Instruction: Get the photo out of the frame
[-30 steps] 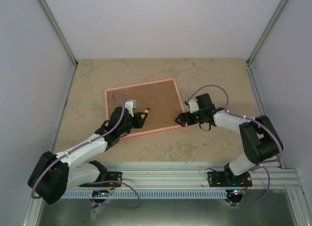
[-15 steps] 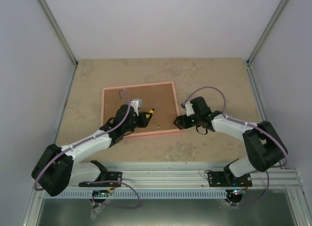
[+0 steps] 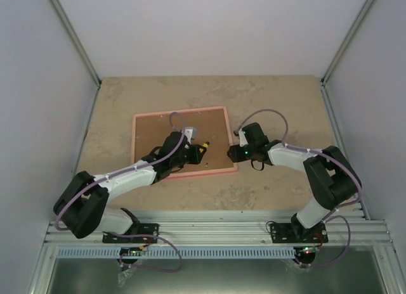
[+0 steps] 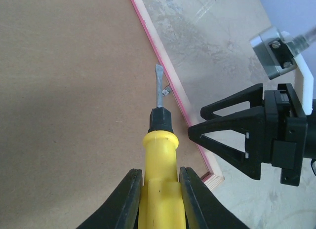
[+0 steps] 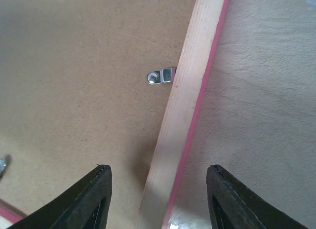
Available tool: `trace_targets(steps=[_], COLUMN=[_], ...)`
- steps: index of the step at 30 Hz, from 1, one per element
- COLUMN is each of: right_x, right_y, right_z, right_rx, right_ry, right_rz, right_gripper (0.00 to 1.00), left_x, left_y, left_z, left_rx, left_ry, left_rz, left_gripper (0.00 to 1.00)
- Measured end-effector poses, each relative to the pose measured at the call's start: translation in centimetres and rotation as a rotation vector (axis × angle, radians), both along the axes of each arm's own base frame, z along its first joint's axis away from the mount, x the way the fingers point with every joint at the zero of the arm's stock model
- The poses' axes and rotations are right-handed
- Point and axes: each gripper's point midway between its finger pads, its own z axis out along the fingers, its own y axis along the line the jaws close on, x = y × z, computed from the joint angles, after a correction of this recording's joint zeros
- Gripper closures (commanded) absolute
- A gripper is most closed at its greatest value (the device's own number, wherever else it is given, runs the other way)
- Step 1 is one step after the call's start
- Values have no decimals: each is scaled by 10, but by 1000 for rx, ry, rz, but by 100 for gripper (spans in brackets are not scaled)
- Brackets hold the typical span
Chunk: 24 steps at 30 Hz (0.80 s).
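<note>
No clip reached yet: frame face down, photo hidden under the backing board.
Your left gripper, clamped on the screwdriver, is bringing its blade toward the right-rail clip; your right gripper straddles that rail, half open, empty.

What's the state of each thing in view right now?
frame: face down on the table, back side up.
backing board: seated in the frame.
metal tab: turned toward the frame rail, end at the rail.
screwdriver: gripped, blade in the air, not yet at the tab.
left gripper: shut on the screwdriver.
right gripper: open, fingers either side of the frame rail.
photo: not visible.
</note>
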Motion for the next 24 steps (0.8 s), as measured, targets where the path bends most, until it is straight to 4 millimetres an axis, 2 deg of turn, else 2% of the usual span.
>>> trace_targets(steps=[6, 11, 17, 24], right_x=[1, 4, 3, 5], right_y=[0, 2, 1, 0], right_z=[-13, -11, -14, -12], right_rx=[-11, -3, 0, 12], right_ry=[20, 8, 6, -1], right_rz=[-7, -9, -14, -33], right_gripper=[57, 68, 76, 84], left_x=[2, 5, 5, 7], left_y=[-11, -19, -31, -46], left_z=[-10, -18, -31, -27], left_rx=[29, 46, 71, 71], left_ry=[16, 32, 56, 49], left_rz=[-27, -42, -66, -90], left_gripper=[100, 100, 100, 100])
